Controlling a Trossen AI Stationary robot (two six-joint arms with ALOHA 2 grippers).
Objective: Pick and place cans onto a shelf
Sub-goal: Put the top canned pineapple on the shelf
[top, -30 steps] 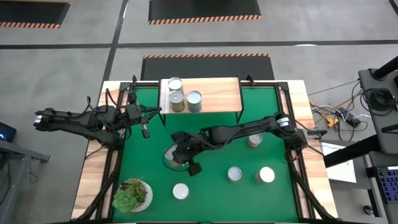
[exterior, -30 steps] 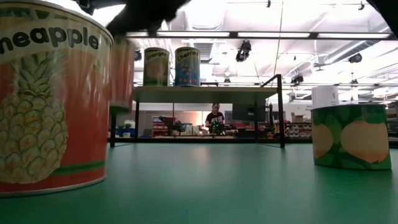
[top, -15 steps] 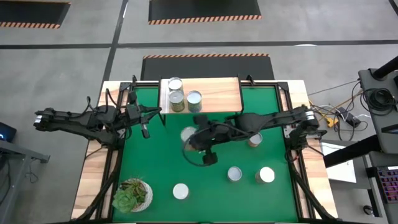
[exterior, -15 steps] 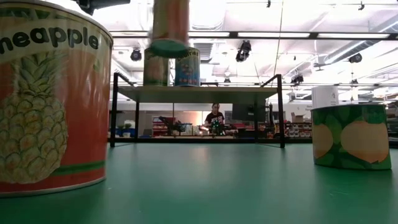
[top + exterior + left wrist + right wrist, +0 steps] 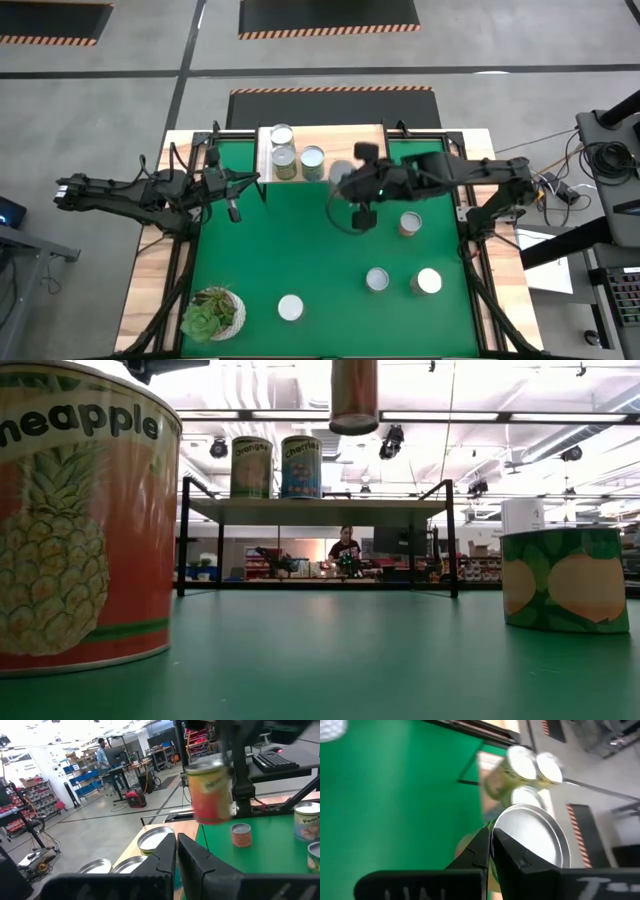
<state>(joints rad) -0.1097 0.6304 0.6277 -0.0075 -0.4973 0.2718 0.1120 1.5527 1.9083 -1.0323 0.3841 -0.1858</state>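
Being held clamped in the right gripper (image 5: 352,178), a can (image 5: 354,396) is being carried toward the shelf (image 5: 340,150); the left gripper's (image 5: 232,208) fingers are being kept closed, empty, beside the shelf.

1. We see a small silver metal can with a shiny round top (image 5: 532,837); the lid is smooth and reflects light.
2. The orange and yellow paper label (image 5: 210,792) on its side looks glossy.
3. The low light-wood shelf board (image 5: 345,150) has a matt, smooth grain, and its thin black metal legs (image 5: 451,540) look painted.
4. The green table surface (image 5: 300,250) is matt, like felt or rubber mat; we cannot tell which.
5. The pale wooden table rim (image 5: 150,275) shows visible grain.
6. The dark fingers of the left gripper (image 5: 176,851) look like matt plastic.
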